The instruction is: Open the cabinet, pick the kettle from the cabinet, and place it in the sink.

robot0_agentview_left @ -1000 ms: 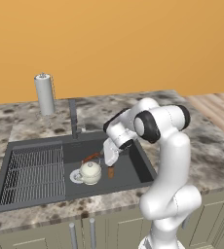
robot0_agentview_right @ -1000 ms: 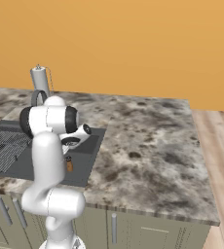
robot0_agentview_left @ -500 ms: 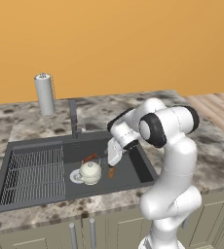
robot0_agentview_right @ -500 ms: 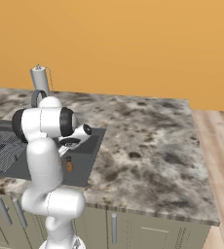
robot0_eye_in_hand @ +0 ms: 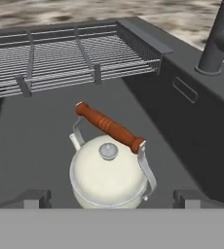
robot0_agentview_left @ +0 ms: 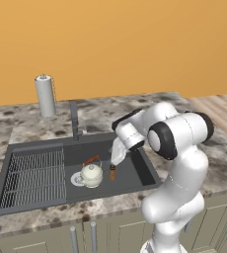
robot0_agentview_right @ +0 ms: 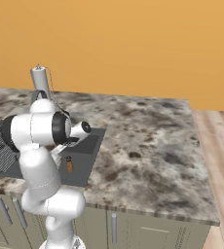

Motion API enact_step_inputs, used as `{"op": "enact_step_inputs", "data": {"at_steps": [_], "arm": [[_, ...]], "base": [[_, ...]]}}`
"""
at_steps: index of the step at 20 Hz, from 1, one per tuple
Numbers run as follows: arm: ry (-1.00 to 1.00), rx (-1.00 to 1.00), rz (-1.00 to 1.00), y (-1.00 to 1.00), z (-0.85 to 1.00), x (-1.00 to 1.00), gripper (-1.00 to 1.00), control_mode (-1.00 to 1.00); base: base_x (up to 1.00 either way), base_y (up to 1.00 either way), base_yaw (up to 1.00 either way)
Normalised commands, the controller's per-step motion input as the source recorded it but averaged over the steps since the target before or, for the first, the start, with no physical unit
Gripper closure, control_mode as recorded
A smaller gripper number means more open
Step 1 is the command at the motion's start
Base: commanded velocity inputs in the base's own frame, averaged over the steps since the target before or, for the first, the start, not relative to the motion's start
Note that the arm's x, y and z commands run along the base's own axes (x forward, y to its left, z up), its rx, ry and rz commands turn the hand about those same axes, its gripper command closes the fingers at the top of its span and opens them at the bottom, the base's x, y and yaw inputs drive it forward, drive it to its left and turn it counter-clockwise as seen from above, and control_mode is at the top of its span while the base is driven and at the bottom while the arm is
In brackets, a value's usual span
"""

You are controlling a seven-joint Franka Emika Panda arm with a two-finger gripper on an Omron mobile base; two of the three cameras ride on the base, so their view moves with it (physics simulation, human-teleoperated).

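The speckled grey-brown stone tabletop (robot0_agentview_left: 21, 123) carries the dark grey rectangular sink (robot0_agentview_left: 135, 170), whose near wall is cut off from the hand view. The small round cream-white kettle (robot0_agentview_left: 91, 174) with its reddish-brown wooden handle piece stands upright on the basin floor, beside the ribbed wire rack (robot0_agentview_left: 34, 175). The 2-finger gripper (robot0_eye_in_hand: 109, 197) hangs beside the kettle, jaws released, spread apart without touching; the arm hides them in the right base view.
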Motion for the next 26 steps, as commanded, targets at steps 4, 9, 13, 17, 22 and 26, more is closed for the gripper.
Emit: {"op": "enact_step_inputs", "data": {"at_steps": [4,9,13,17,22,26], "arm": [[-0.01,0.00,-0.05,-0.10,0.32,-0.25,-1.00,-1.00],[-0.02,0.00,-0.08,-0.07,0.32,-0.28,-1.00,-1.00],[0.00,0.00,-0.13,-0.03,0.32,-0.28,-1.00,-1.00],[0.00,0.00,-0.16,-0.02,0.35,-0.25,-1.00,-1.00],[0.04,0.00,-0.16,-0.02,0.36,-0.24,-1.00,-1.00],[0.04,0.00,-0.17,-0.02,0.35,-0.26,-1.00,-1.00]], "base": [[0.00,0.00,0.00],[0.00,0.00,0.00],[0.00,0.00,0.00],[0.00,0.00,0.00],[0.00,0.00,0.00],[0.00,0.00,0.00]]}}
